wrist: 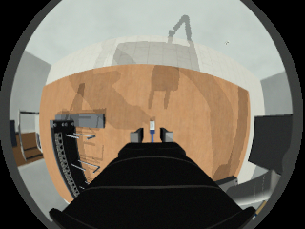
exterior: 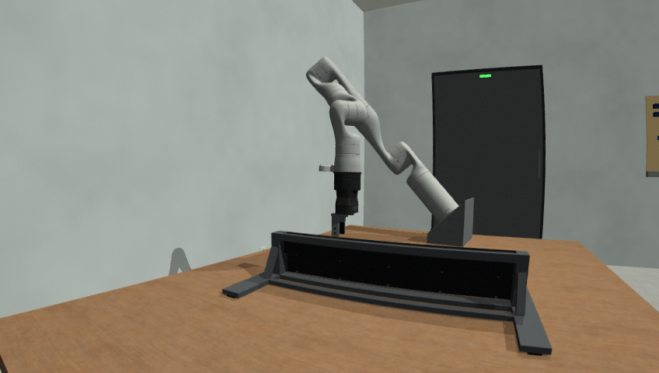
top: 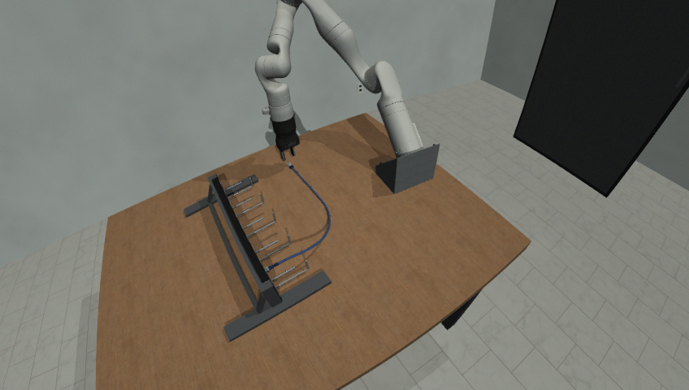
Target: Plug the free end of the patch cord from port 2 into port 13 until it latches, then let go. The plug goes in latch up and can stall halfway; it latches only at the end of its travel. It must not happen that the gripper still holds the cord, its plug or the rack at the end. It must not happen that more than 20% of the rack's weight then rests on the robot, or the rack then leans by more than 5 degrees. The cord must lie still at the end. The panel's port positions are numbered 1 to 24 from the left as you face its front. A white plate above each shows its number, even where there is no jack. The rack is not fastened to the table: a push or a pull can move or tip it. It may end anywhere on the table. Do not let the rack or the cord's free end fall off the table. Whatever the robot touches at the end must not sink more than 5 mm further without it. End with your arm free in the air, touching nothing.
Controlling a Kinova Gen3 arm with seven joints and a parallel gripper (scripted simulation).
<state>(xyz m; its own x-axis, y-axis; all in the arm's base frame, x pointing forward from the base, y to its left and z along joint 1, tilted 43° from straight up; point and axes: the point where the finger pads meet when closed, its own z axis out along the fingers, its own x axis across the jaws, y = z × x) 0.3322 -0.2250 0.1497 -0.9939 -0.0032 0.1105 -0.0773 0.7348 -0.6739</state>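
The gripper [top: 287,155] hangs point-down above the counter [top: 396,251], its fingers apart with nothing between them, just over the free plug [top: 290,166] of the patch cord [top: 324,207]. The blue cord lies on the counter in a curve from that plug back to the rack [top: 240,227], where its other end sits in a port near the rack's nearer end. In the wrist view the plug [wrist: 152,126] shows in the gap between the two fingers, lower down on the wood.

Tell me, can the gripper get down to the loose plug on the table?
Probably yes. The open gripper hangs just above the plug, which shows between its fingers in the wrist view. Nothing lies between them, and the rack stands off to one side.
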